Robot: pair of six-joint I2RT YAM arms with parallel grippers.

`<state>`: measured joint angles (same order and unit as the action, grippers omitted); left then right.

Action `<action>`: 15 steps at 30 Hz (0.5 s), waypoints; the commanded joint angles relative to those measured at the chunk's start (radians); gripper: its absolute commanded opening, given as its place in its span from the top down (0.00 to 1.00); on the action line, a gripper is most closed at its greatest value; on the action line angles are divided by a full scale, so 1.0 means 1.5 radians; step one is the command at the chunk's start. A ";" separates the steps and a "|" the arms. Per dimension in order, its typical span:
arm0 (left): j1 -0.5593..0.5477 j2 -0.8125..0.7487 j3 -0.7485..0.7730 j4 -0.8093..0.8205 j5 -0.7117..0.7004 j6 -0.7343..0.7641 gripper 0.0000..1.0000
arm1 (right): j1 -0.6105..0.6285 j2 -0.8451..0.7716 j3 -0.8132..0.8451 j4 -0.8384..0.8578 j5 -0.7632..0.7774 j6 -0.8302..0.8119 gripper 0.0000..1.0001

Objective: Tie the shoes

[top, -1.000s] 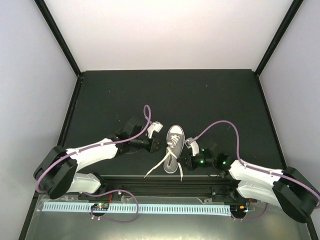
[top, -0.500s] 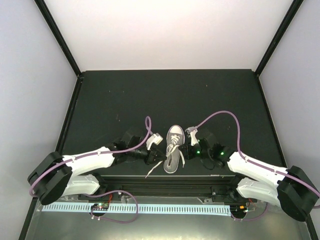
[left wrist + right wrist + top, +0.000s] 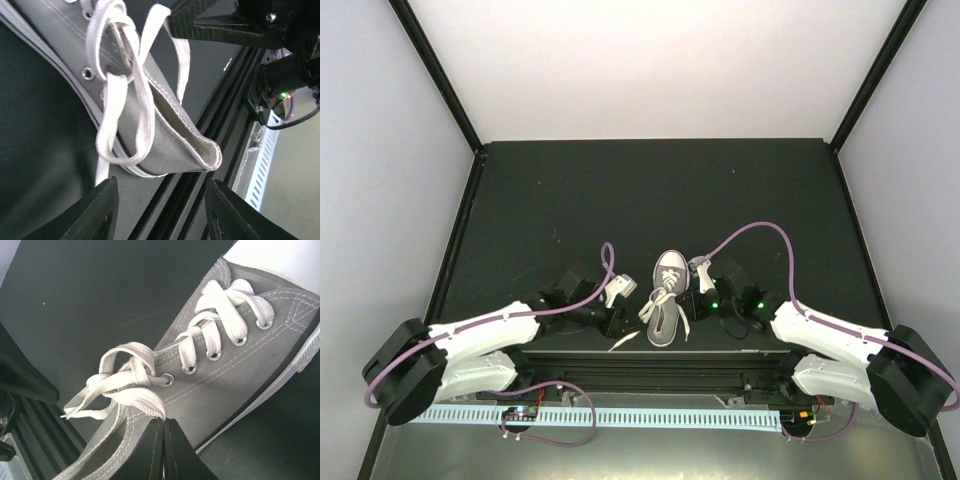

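Observation:
The shoe point(image 3: 668, 276) is a small grey sneaker standing near the table's front edge, toe pointing away from me. Its white laces point(image 3: 658, 300) are crossed in a loose knot over the top eyelets point(image 3: 131, 374), and a loop point(image 3: 125, 125) hangs down the shoe's side point(image 3: 167, 127). My left gripper point(image 3: 628, 312) sits left of the heel, open. In the left wrist view the left gripper point(image 3: 162, 202) has nothing between its fingers point(image 3: 97, 212). My right gripper point(image 3: 688, 305) is against the shoe's right side point(image 3: 240, 375). The right wrist view shows that gripper point(image 3: 164, 432) shut on a lace strand.
A black rail point(image 3: 650, 365) runs along the table's near edge just behind the heel, with a white perforated strip point(image 3: 620, 415) below it. A loose lace end point(image 3: 620, 344) lies on the mat by the rail. The right arm's black body point(image 3: 235, 25) looms over the shoe.
My left gripper has opened and let go of the lace, drawing slightly left. My right gripper moved slightly forward along the shoe, and the spread laces now gather over it. The right gripper stays shut.

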<state>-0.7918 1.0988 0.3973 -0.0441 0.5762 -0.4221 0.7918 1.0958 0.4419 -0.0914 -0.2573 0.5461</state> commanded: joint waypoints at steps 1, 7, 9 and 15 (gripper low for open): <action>0.016 -0.043 0.019 -0.083 -0.074 0.001 0.49 | 0.003 -0.001 -0.003 0.017 -0.011 -0.014 0.98; 0.046 0.018 0.092 -0.047 -0.084 -0.017 0.55 | 0.002 -0.001 -0.010 0.021 -0.015 -0.013 0.98; 0.049 0.059 0.116 -0.027 -0.079 -0.017 0.57 | 0.002 -0.006 -0.011 0.020 -0.014 -0.012 0.98; 0.050 0.158 0.154 0.021 -0.044 -0.027 0.62 | 0.002 -0.017 -0.019 0.019 -0.013 -0.010 0.98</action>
<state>-0.7212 1.2747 0.5854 -0.0711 0.4797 -0.4461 0.7918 1.0904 0.4259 -0.0837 -0.2722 0.5369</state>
